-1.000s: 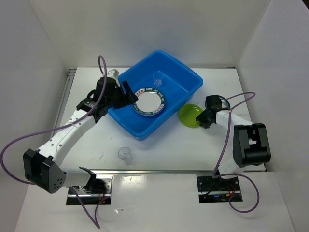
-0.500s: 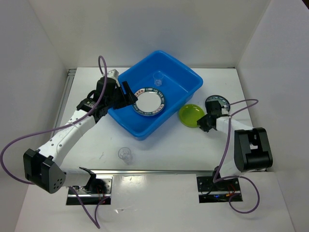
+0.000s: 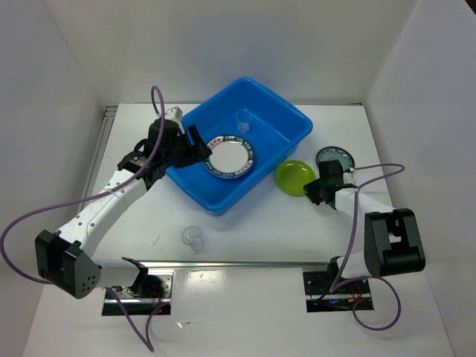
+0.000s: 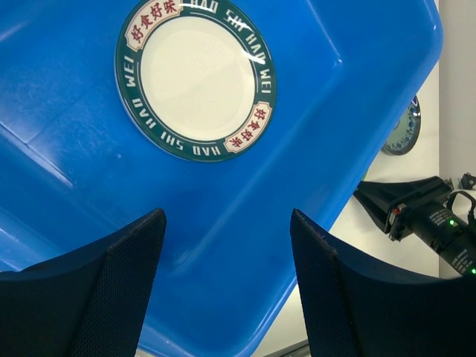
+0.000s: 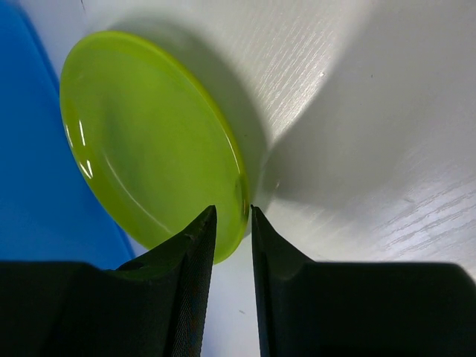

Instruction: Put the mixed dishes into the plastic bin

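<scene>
So right now we've got the right gripper point(image 5: 232, 212) closing on the near rim of the lime-green round plate point(image 5: 149, 141), which sits tilted just off the right side of the bright blue rectangular plastic bin point(image 3: 279, 123). Inside the bin lies a white round plate with a teal-and-red lettered rim point(image 4: 195, 78), and a small clear cup point(image 3: 243, 119) stands toward the far wall. The left gripper point(image 4: 227, 216) hangs over the bin's left rim, jaws spread wide with nothing in them. A dark teal patterned saucer point(image 3: 335, 158) lies further right of the bin, beyond the green plate. A second clear cup point(image 3: 193, 236) stands on the white surface point(image 3: 260, 223), in front of the bin.
</scene>
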Tool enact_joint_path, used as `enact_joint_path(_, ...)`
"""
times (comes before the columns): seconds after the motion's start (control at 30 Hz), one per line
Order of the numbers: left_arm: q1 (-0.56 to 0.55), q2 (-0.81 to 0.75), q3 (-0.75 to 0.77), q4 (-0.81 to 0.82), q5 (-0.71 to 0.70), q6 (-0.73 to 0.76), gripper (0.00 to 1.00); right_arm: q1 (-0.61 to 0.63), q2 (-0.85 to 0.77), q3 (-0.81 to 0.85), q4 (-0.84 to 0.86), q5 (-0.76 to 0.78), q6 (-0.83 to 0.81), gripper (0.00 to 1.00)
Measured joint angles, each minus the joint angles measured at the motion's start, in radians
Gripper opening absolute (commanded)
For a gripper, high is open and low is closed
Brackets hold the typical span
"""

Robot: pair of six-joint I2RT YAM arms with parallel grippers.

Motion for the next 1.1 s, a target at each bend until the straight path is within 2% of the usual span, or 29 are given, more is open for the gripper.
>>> enact_joint_path(0.53, -0.007, -0.01, 0.0, -0.006, -0.014, 0.021, 0.75, 0.077, 0.001, -0.001, -0.014, 0.081, 0.098, 0.31)
enact_joint_path(0.83, -0.007, -0.016, 0.0, -0.02, -0.015, 0.021, 0.77, 0.125, 0.075, 0.054, -0.07, 0.113, 0.173, 0.31)
enact_joint_path(1.03, -0.011, -0.023, 0.0, -0.022, -0.025, 0.021, 0.77, 0.145, 0.089, 0.076, -0.112, 0.147, 0.245, 0.26)
enact_joint_path(1.1, -0.014, -0.023, 0.0, -0.023, -0.026, 0.021, 0.77, 0.158, 0.1, 0.085, -0.13, 0.167, 0.277, 0.19)
